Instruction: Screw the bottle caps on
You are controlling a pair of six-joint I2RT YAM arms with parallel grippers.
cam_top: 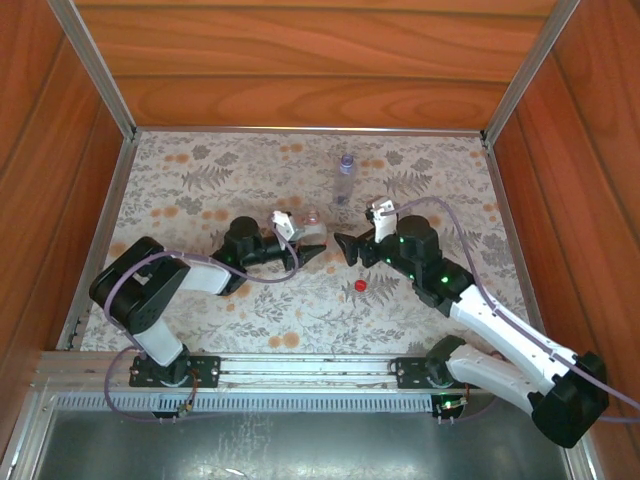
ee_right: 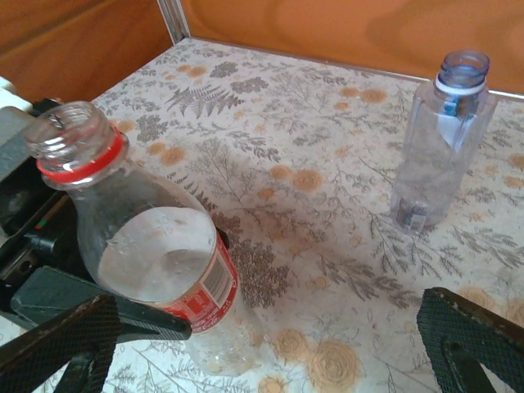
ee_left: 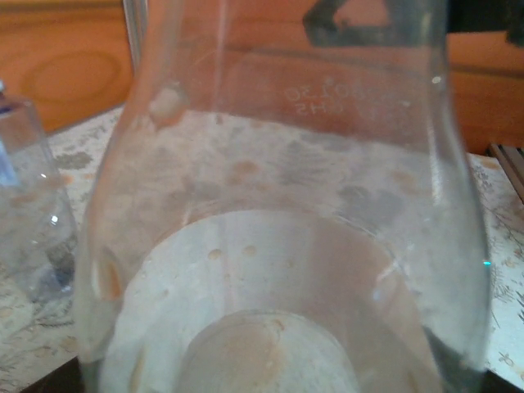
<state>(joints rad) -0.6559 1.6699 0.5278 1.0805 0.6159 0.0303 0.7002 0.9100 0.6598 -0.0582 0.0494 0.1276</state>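
1. Left gripper [cam_top: 311, 250] clamps the clear, red-labelled bottle [ee_right: 155, 254], upright, at frame centre.
2. Right gripper [ee_right: 266, 336]: textured black fingers spread wide, holding nothing.
3. Round red cap [cam_top: 360, 286] lies on the patterned cloth [cam_top: 200, 180] just below; the bluish bottle [ee_right: 438, 139] stands upright above.

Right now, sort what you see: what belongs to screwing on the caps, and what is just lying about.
Job: clear plastic bottle with red-and-white label, uncapped; bluish clear plastic bottle, upright, uncapped; small red round plastic cap, loose.
Lying about: flower-patterned cloth; wooden walls.
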